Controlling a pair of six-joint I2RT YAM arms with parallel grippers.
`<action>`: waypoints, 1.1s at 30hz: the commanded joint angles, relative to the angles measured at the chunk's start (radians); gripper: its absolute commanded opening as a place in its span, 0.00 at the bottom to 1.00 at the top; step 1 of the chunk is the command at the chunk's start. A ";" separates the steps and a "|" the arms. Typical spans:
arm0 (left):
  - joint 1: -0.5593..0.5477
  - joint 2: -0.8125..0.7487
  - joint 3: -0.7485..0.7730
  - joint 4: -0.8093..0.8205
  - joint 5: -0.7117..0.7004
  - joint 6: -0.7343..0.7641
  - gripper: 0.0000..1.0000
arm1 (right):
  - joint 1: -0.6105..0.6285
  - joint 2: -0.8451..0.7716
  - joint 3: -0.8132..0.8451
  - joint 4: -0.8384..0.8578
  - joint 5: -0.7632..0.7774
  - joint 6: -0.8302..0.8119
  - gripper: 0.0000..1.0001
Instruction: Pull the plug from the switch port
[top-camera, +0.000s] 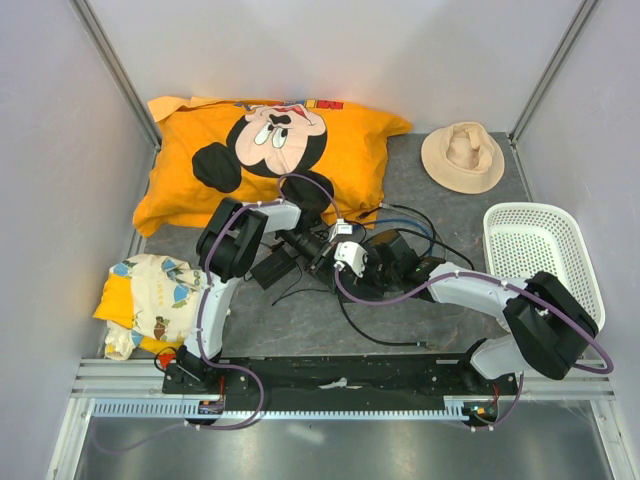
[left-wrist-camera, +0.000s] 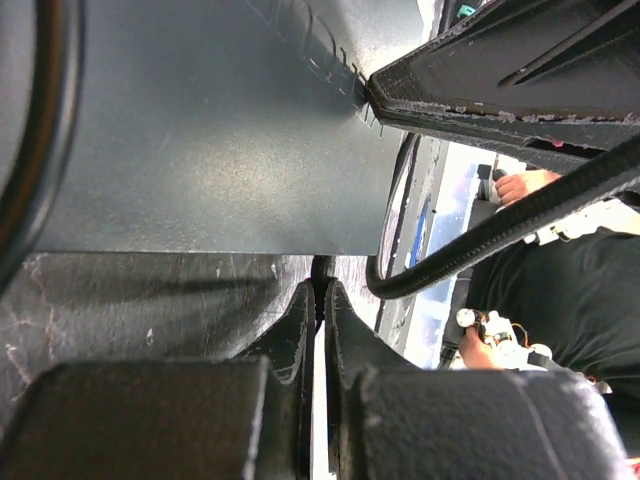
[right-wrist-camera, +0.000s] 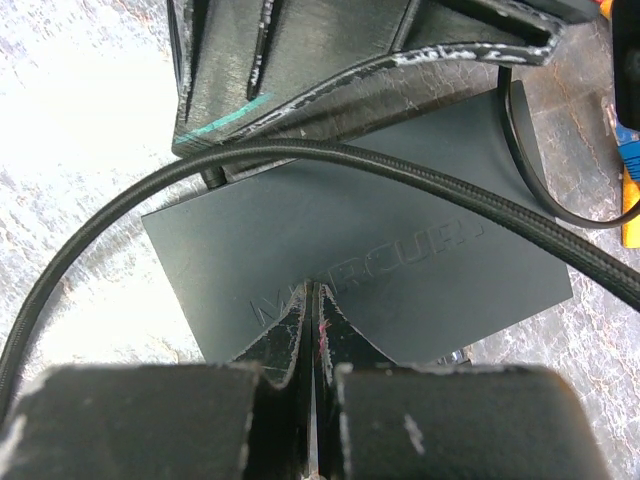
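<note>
Tabletop (top-camera: 300, 330): overhead, both arms meet at its middle. Their wrists cover the work, so I get no grip detail from up there.

Switch (right-wrist-camera: 400, 260): lies flat on the tabletop under both pincers. The right wrist view shows its matte lid with raised lettering. The left wrist view shows only a slab of lid running off frame.

Right pincer (right-wrist-camera: 312, 300): closed on nothing, tips set down on the lid near its near edge. I read this as bracing the box.

Left pincer (left-wrist-camera: 320, 300): fingers closed together at the switch's edge. Something thin and dark sits at the tips, maybe a cable; I can't tell if it is held.

Braided cable (right-wrist-camera: 400, 170): arcs across the lid between the two pincers. Only the right wrist view shows that course.

Plug: not clearly found in any view, and the socket edge is hidden. A blue-and-yellow connector (right-wrist-camera: 628, 170) shows at the right wrist view's margin, seated or not unknown.

Step, my judgement: hold-and-pull, with the plug not yet confirmed out. Next calls for a sure grip on the plug body and a straight draw away from the sockets, with the right pincer pinning the box.
</note>
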 joint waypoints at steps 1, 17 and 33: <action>0.019 -0.053 -0.068 -0.010 0.027 0.068 0.02 | 0.000 0.020 -0.053 -0.136 -0.009 0.008 0.00; 0.036 0.005 0.039 -0.065 -0.008 0.093 0.02 | -0.003 0.020 -0.065 -0.134 -0.004 0.005 0.00; 0.309 -0.111 -0.194 -0.371 -0.122 0.452 0.02 | -0.016 0.047 -0.065 -0.148 -0.016 0.002 0.00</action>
